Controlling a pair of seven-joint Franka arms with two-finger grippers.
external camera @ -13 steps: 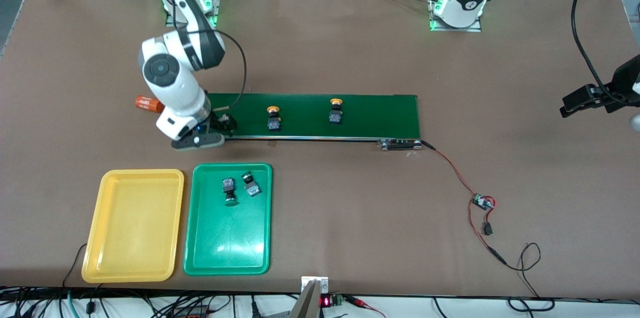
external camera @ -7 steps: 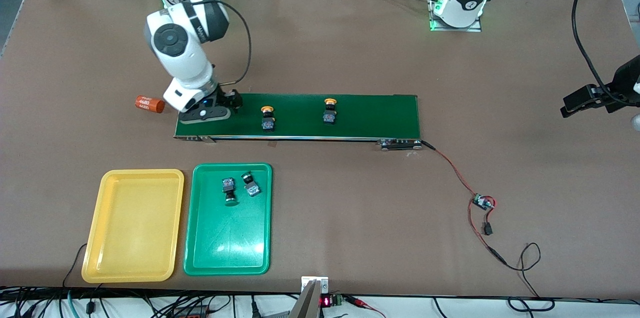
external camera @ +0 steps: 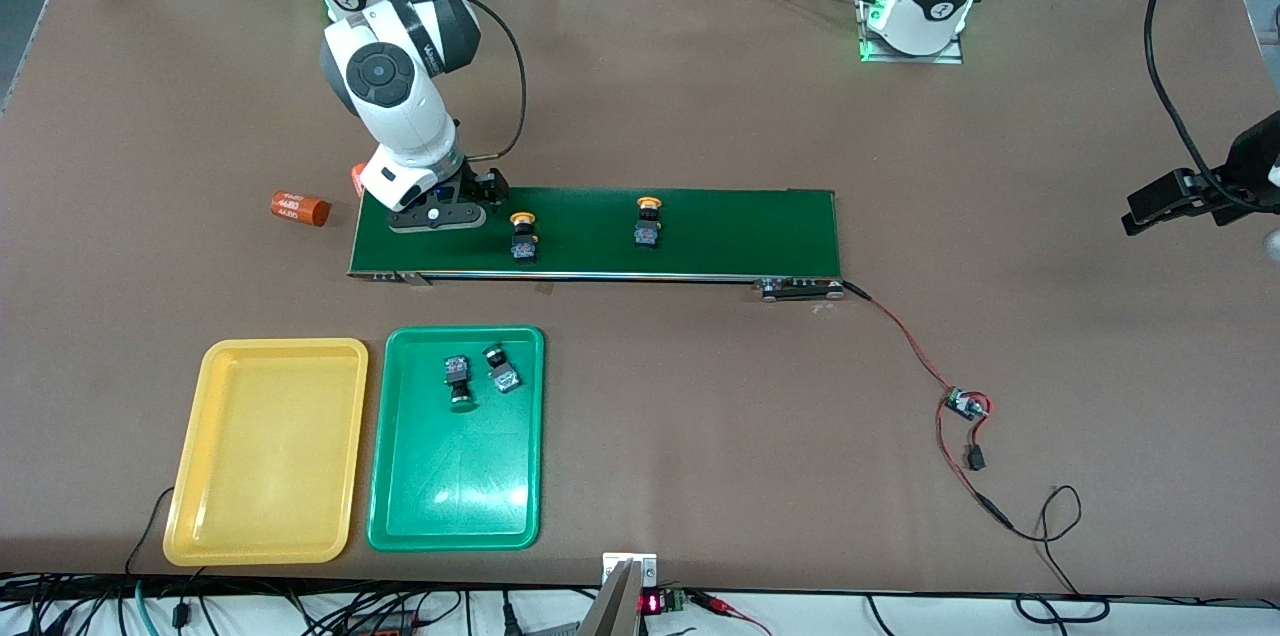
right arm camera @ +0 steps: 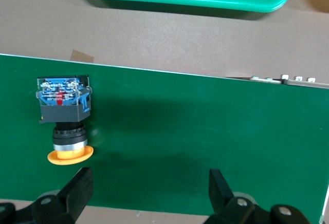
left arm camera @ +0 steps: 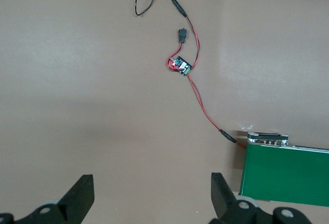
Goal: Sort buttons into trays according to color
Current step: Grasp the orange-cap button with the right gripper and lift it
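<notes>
In the front view the right tool (external camera: 452,213) has swung from the conveyor's near edge to over the conveyor belt (external camera: 700,231) end, beside the first yellow button (external camera: 522,236), while both yellow buttons rode toward it; the second yellow button (external camera: 647,222) trails, two green buttons (external camera: 478,376) lie in the green tray (external camera: 400,476), and the yellow tray (external camera: 190,476) holds nothing. The left wrist view shows the left tool (left arm camera: 149,196) wide and empty, waiting over bare desk (left arm camera: 77,80). The right wrist view shows wide, empty jaws beside the yellow button (right arm camera: 64,118), so a pick looks next.

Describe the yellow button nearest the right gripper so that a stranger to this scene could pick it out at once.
Find the long dark-green conveyor belt. Two yellow-capped buttons lie on it; take the yellow button toward the right arm's end, beside the open right gripper. The other yellow-capped button lies nearer the belt's middle.
</notes>
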